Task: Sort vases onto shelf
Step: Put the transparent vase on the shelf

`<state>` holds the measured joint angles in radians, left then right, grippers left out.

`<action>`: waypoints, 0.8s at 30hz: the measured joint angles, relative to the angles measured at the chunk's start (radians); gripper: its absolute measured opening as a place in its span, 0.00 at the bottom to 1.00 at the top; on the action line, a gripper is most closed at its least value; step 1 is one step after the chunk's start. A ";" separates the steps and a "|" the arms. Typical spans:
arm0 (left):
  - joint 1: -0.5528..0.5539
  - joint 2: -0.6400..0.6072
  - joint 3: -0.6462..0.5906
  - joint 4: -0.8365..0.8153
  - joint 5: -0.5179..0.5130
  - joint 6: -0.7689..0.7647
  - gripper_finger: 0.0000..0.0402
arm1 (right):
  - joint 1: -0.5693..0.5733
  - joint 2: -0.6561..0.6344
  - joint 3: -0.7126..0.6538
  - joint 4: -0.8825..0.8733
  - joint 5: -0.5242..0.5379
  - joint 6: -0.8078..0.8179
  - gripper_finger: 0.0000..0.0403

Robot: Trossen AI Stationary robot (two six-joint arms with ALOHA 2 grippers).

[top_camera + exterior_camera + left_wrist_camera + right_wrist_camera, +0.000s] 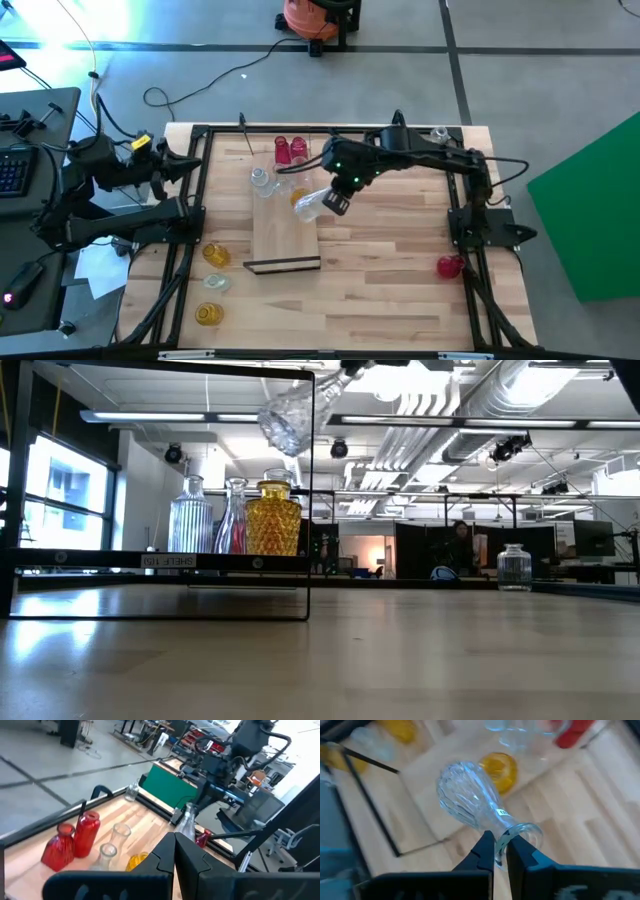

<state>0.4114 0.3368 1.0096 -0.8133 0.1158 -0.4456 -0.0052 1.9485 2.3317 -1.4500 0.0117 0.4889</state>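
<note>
clear vase [470,800] held in the air, tilted, bulb end out, neck rim pinched between the right claw [500,849] fingers. in the high view it hangs over the right edge of the shelf [285,235], just beside an amber vase [300,198] standing on the board. low view shows it [290,415] up above the standing row, clear of them.

shelf: light-wood board, dark strip at its near short edge, lying left of centre on the tabletop [400,270]. on its far end two red vases [290,150] side by side, a clear one [262,181] near them.

off the shelf: three vases [212,283] in a line by the left tabletop edge, amber, clear, amber. a red vase [449,266] at the right edge. a clear one [439,133] at the far right corner.

left claw [174,851] clenched, holding nothing, over the tabletop's left edge.
</note>
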 joint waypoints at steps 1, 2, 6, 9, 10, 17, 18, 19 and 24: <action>0.000 0.002 0.000 -0.004 0.000 -0.017 0.00 | 0.003 -0.006 -0.022 0.025 -0.032 0.012 0.00; 0.000 0.003 0.000 -0.011 0.000 -0.032 0.00 | 0.008 -0.009 -0.038 0.047 -0.054 0.029 0.00; 0.000 0.019 0.000 -0.047 0.012 -0.051 0.00 | 0.036 -0.011 -0.068 0.079 -0.069 0.053 0.00; 0.000 0.048 -0.001 -0.068 0.037 -0.050 0.00 | 0.051 -0.009 -0.088 0.160 -0.065 0.053 0.00; 0.000 0.058 -0.001 -0.074 0.044 -0.047 0.00 | 0.053 -0.008 -0.088 0.170 -0.065 0.053 0.00; 0.000 0.127 -0.001 -0.081 0.266 -0.034 0.00 | 0.054 0.019 -0.089 0.193 -0.041 0.071 0.00; 0.000 0.135 -0.001 -0.081 0.305 -0.038 0.00 | 0.054 0.026 -0.089 0.194 -0.040 0.071 0.00; -0.001 0.142 -0.001 -0.081 0.339 -0.041 0.00 | 0.054 0.033 -0.089 0.201 -0.044 0.072 0.00; -0.014 0.166 -0.001 -0.082 0.381 -0.052 0.00 | 0.054 0.066 -0.089 0.202 -0.046 0.068 0.00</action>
<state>0.3974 0.5026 1.0088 -0.8955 0.4972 -0.4973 0.0485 2.0141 2.2425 -1.2477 -0.0345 0.5573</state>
